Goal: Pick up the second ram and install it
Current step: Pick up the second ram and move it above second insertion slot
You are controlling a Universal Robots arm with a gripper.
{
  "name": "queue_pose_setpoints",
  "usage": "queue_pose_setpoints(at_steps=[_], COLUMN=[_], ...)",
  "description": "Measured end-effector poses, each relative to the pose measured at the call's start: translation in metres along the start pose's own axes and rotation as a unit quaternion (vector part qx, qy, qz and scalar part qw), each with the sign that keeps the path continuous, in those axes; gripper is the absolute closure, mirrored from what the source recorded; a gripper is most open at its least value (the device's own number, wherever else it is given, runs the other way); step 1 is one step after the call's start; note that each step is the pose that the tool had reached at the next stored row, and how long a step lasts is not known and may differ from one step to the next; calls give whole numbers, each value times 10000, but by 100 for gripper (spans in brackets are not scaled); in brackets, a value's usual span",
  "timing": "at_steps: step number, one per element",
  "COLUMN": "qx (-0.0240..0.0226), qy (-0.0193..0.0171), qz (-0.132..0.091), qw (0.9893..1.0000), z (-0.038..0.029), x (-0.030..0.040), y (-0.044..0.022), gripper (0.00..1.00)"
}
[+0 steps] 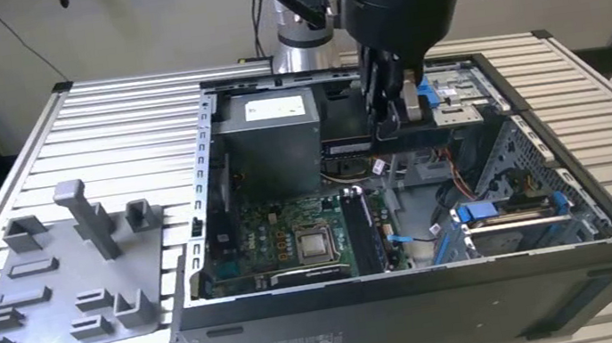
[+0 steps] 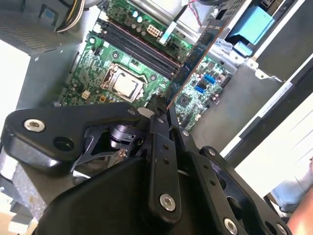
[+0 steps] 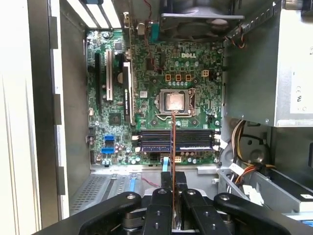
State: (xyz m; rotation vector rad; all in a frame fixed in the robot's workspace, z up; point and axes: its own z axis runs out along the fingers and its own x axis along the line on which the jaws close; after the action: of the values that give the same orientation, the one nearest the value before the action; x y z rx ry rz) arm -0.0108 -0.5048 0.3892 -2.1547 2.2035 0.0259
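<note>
Since your gripper (image 3: 173, 186) is clenched on the second ram (image 3: 173, 132), edge-on at center frame in the first wrist view above the motherboard slots (image 3: 195, 139), pickup's done, seating isn't.

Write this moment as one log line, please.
gripper: shut on memory stick | place: above open computer case, over motherboard | stick: not yet installed

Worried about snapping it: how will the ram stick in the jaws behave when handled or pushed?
Probably stiff: the ram stick juts straight from the gripper without sag. Likely light, being so thin, a mere line edge-on in the first wrist view. Held at one end only, it might twist or crack under a sideways push.
</note>
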Motion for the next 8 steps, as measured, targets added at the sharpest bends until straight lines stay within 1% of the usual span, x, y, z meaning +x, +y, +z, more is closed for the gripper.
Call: queue_pose_setpoints(at_steps=[4,8], qx=[0,0], qy=[-1,-1], qz=[0,0], qw=[10000,10000], z=[8,22], x=[-90,-199], y=[1,-4], gripper=[86,86])
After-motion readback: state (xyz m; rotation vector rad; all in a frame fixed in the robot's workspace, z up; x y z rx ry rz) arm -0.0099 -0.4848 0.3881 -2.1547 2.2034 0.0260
